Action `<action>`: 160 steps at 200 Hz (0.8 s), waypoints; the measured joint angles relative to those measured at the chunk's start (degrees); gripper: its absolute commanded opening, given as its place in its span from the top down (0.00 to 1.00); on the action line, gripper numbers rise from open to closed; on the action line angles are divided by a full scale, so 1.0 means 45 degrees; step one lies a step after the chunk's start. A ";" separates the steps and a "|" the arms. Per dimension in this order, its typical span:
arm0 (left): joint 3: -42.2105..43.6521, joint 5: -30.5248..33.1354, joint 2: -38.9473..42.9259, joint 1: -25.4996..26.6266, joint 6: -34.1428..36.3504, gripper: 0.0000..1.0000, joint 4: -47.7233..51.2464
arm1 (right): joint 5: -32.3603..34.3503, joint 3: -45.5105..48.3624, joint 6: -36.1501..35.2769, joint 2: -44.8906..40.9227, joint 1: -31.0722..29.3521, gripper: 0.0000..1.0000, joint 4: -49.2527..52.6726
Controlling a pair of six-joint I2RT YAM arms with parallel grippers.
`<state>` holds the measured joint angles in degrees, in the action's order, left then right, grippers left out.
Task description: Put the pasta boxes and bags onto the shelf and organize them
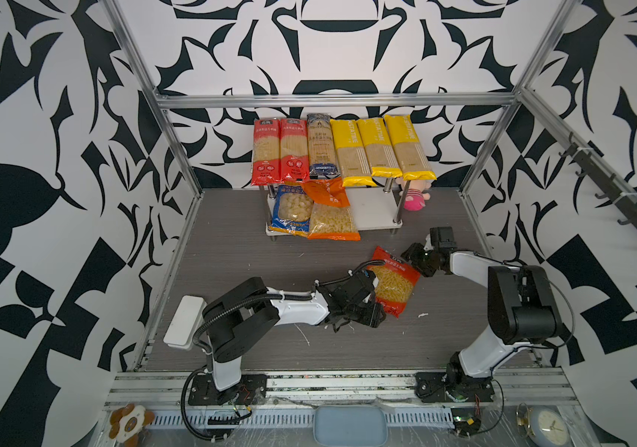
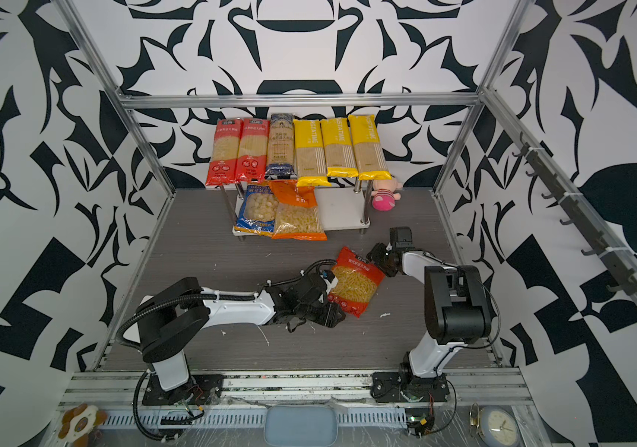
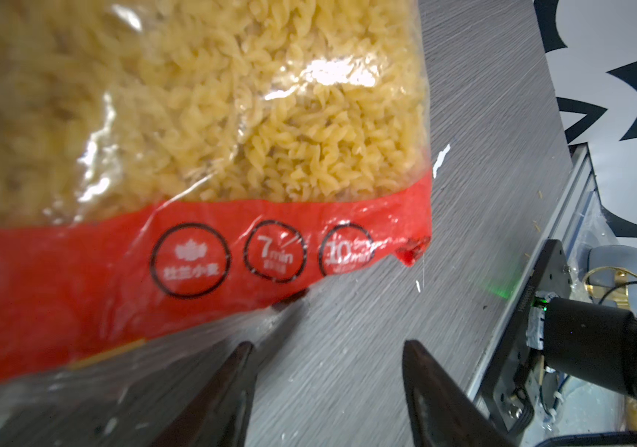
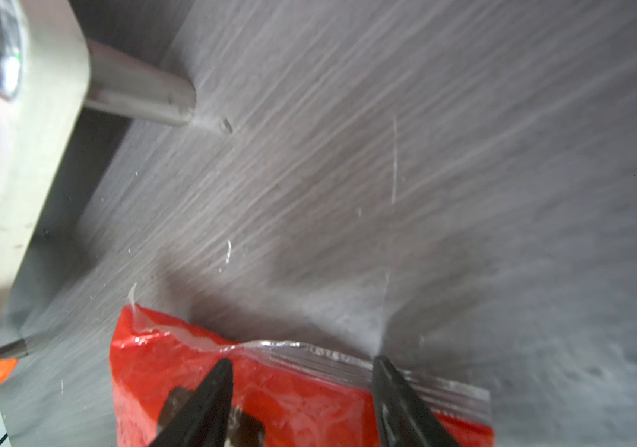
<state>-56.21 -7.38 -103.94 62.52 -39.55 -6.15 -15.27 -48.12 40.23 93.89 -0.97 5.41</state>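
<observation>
**Red pasta bag on the table before the shelf, a gripper at each end**

The shelf [image 1: 371,209] [image 2: 342,211] stands at the back of the grey table [image 1: 251,271]. Six long packs lie side by side across its top board. Seen in both top views from the shelf's left end, these are two red spaghetti packs [image 1: 264,151], one dark blue pack [image 1: 321,145] and three yellow packs [image 1: 379,147]. On the lower board, at the shelf's left half, a blue bag [image 1: 291,211] and an orange bag [image 1: 332,216] lie next to each other. The orange one overlaps the blue one's edge, and both hang over the front edge. A pink plush doll [image 1: 415,195] sits just beside the shelf's right rear post.

The red bag [image 1: 394,288] [image 2: 355,282] is not on the shelf. It lies flat and slanted on the table in front of the shelf's right front corner, apart from it.

The right gripper [image 1: 413,261] [image 4: 303,360] is over the bag's end nearer the shelf. Its jaws stand apart, straddling the clear top seam [image 4: 328,358], with nothing clamped. Whether the tips touch the film cannot be told.

The left gripper [image 1: 373,314] [image 3: 328,344] is at the bag's end farther from the shelf. Its jaws are spread with only table between them, and the bag's bottom seal lies just beside one finger [image 3: 228,391].
</observation>
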 measured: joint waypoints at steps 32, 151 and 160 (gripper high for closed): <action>0.0044 -0.0136 0.0889 -0.0923 0.0325 0.34 0.0495 | 0.0379 0.0389 -0.0097 -0.1608 0.0000 0.29 0.1005; -0.2453 -0.0253 -0.0913 -0.2773 0.2414 0.30 0.2239 | 0.0160 0.5081 0.1685 -0.7412 -0.0704 0.15 0.2302; -0.2453 -0.0330 -0.1098 -0.2744 0.2370 0.31 0.2239 | -0.0005 0.5217 0.1753 -0.7227 -0.0704 0.17 0.2118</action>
<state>-67.24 -8.86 -108.88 50.17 -28.88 3.92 -15.29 -24.64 48.12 61.36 -4.14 14.94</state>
